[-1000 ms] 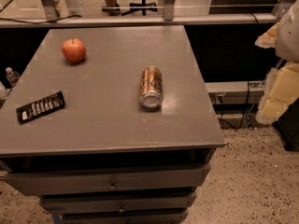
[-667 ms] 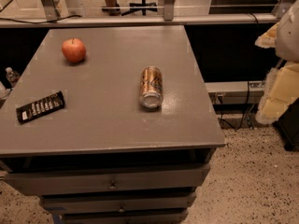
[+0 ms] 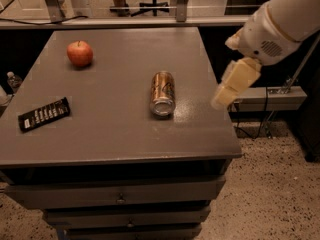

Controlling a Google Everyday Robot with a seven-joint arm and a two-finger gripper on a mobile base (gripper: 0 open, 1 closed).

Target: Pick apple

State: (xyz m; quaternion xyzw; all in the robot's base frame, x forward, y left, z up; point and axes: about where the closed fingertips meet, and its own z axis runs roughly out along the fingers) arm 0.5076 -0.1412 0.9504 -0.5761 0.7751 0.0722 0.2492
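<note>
The apple (image 3: 80, 53) is small, round and red-orange with a short stem. It sits on the grey table (image 3: 115, 134) near the far left corner. My gripper (image 3: 226, 94) is cream-coloured and hangs from a white arm (image 3: 280, 24) that comes in from the upper right. It hovers over the table's right edge, far to the right of the apple and just right of the can. It holds nothing that I can see.
A copper-coloured drink can (image 3: 162, 92) lies on its side mid-table, its end facing me. A black wrapped bar (image 3: 44, 114) lies near the front left. Drawers (image 3: 120, 196) sit under the tabletop. A shelf and cables (image 3: 265, 99) stand to the right.
The arm has swung in from the right edge of the view, and the gripper now reaches the table's right edge. The apple, can and bar have not moved.
</note>
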